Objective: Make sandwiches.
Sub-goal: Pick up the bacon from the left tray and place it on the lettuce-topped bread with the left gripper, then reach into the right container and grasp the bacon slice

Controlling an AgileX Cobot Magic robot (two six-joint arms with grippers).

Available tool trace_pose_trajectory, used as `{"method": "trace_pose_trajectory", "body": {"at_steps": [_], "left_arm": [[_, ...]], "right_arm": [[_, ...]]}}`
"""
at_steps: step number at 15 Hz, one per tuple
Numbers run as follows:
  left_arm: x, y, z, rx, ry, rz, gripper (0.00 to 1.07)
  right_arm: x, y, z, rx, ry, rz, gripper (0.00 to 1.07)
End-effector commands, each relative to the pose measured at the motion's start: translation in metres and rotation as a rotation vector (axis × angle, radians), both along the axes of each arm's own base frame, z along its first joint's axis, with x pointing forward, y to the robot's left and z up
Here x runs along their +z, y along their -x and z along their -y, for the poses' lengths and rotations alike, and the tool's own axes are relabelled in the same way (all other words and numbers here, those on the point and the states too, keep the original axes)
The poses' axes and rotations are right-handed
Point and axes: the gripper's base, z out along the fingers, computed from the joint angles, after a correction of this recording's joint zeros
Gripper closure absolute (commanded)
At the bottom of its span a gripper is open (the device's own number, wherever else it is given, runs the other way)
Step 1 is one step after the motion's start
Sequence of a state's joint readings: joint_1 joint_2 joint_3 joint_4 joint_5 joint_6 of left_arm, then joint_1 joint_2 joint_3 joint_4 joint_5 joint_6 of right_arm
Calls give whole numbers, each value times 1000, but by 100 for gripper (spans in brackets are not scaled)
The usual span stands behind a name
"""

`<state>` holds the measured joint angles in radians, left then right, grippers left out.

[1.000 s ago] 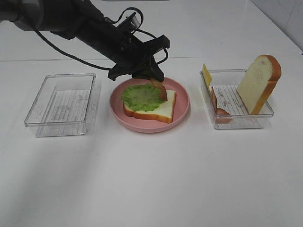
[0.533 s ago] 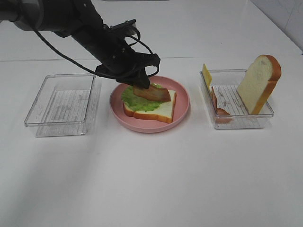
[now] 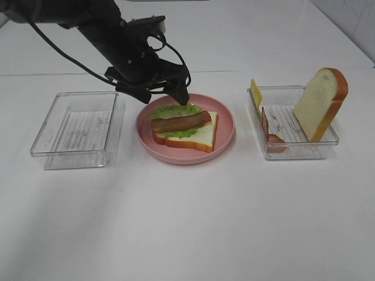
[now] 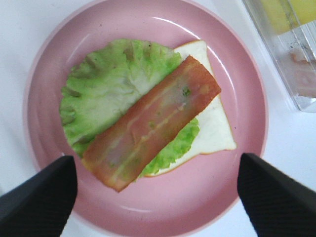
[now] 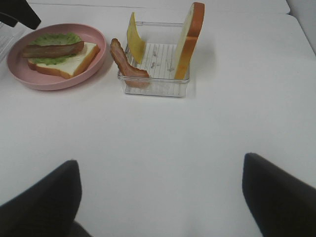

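On the pink plate lies the sandwich's bottom bread slice, topped with a green lettuce leaf. A bacon strip lies flat across the lettuce. My left gripper hovers just above the plate's far-left side, open and empty. From the left wrist, the bacon sits diagonally on the lettuce, free between my fingers. My right gripper is open over bare table, well short of the right tray, and does not show in the high view.
The clear tray on the right holds a yellow cheese square, another bacon strip and an upright bread slice. An empty clear tray stands left of the plate.
My left gripper laid the bacon strip down across the lettuce, opened, and lifted back off it towards the far left.
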<state>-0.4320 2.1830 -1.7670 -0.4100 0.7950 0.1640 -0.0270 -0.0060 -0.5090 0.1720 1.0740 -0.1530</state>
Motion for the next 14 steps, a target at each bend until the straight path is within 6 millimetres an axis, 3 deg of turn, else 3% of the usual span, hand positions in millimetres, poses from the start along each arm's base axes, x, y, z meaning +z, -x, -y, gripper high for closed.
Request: {"method": "trace_pose_trajectory", "body": {"at_steps": [1, 4, 5, 9, 11, 14], "left_arm": [[44, 14, -12, 34, -47, 10, 23], [98, 39, -37, 95, -170, 27, 23], [125, 55, -50, 123, -226, 37, 23], [191, 105, -82, 177, -281, 98, 23], [214, 134, -96, 186, -249, 151, 23], [227, 186, -120, 183, -233, 189, 23]], "right_arm": [[0, 0, 0, -3, 5, 12, 24], [0, 0, 0, -3, 5, 12, 24], [0, 0, 0, -3, 5, 12, 24], [0, 0, 0, -3, 5, 12, 24], [0, 0, 0, -3, 5, 12, 24], [0, 0, 0, -3, 5, 12, 24]]}}
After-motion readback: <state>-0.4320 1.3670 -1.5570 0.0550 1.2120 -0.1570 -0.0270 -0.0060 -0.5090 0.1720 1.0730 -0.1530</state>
